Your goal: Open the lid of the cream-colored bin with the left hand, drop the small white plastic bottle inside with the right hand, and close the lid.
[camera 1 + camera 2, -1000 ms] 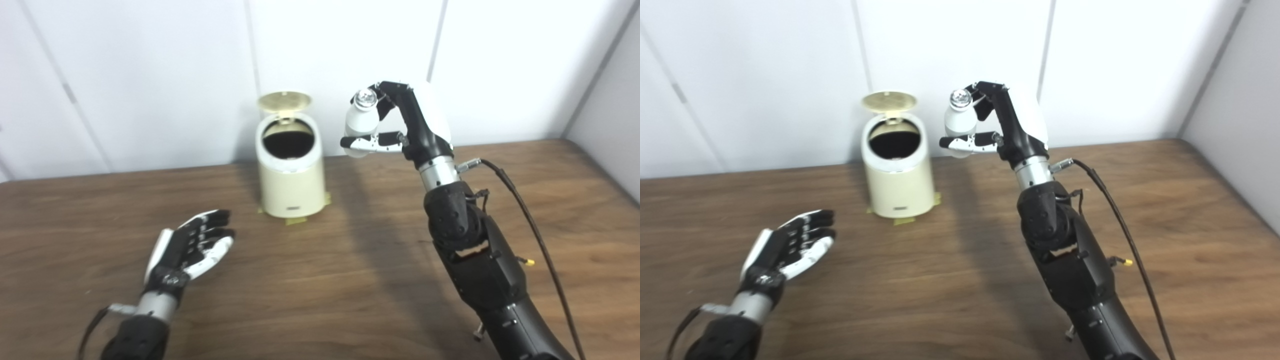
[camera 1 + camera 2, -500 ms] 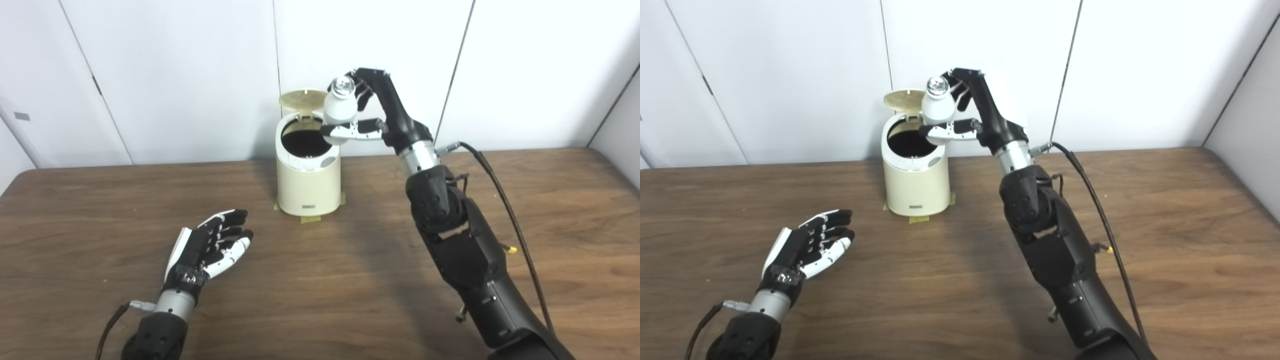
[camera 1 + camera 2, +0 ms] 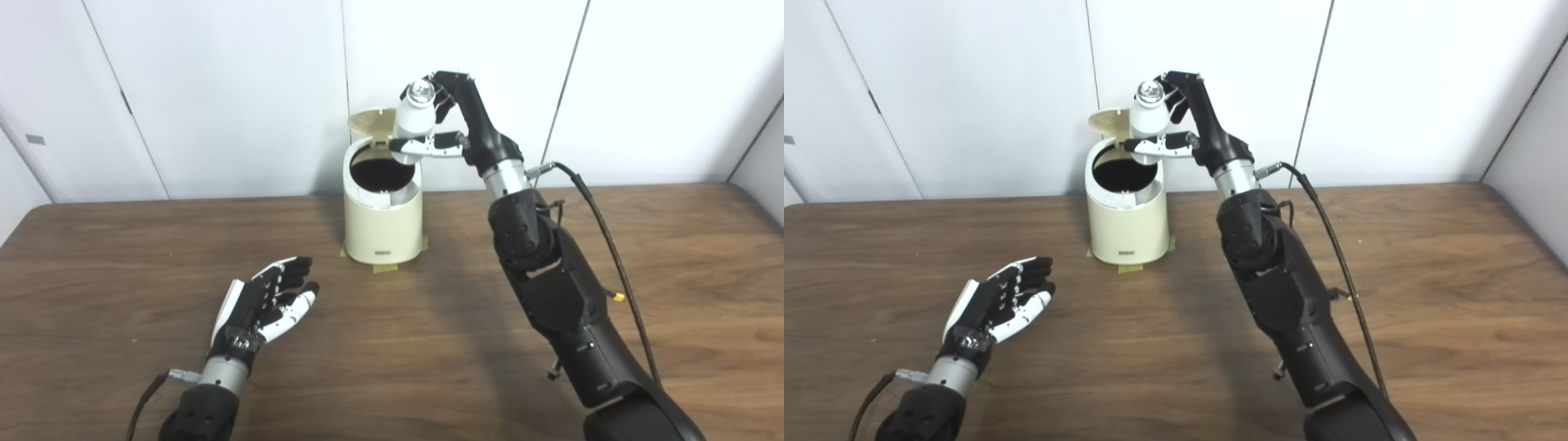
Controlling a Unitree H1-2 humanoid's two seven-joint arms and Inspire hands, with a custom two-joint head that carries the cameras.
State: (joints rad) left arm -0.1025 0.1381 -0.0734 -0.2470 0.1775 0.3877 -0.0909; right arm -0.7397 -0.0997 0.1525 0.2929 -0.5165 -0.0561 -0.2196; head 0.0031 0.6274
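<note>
The cream-colored bin [image 3: 383, 223] stands at the back of the table against the wall, its round lid [image 3: 369, 120] flipped up and its dark inside showing. My right hand [image 3: 456, 125] is shut on the small white plastic bottle [image 3: 415, 120], upright with a silver cap, and holds it just above the bin's right rear rim. In the right eye view the bottle [image 3: 1146, 116] partly hides the lid. My left hand [image 3: 266, 303] is open and empty, palm up, low over the table in front and to the left of the bin.
The bin sits on strips of yellow tape [image 3: 384, 267]. A black cable [image 3: 603, 214] runs along my right forearm. White wall panels stand close behind the bin. The brown wooden table [image 3: 392, 361] spreads wide in front.
The camera has shifted. My right hand has carried the bottle leftwards, from beside the bin to over its open rim. My left hand has stayed in place.
</note>
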